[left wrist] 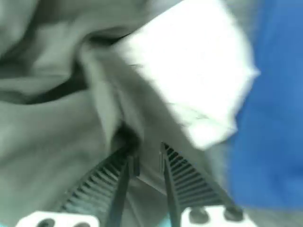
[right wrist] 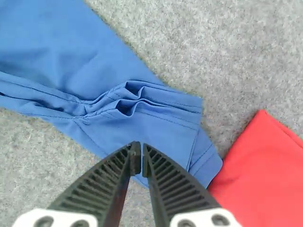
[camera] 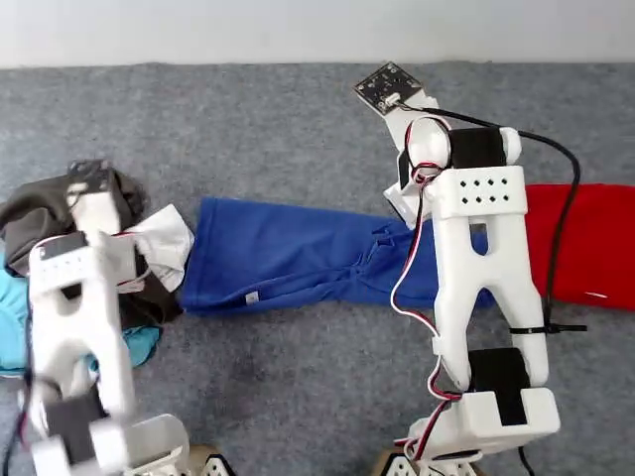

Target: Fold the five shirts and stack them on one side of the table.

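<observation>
Red shirt (camera: 595, 248) runs off the right edge of the high view, and its inner side, with the adjoining end of the blue shirt (camera: 288, 253), lies hidden under the right arm (camera: 481, 198). Teal shirt (camera: 10, 317) is cut by the left edge and largely covered by the left arm (camera: 79, 297). Grey shirt (camera: 40, 213) and white garment (camera: 164, 238) lie bunched and overlapping in the same pile, so their outlines cannot be told
</observation>
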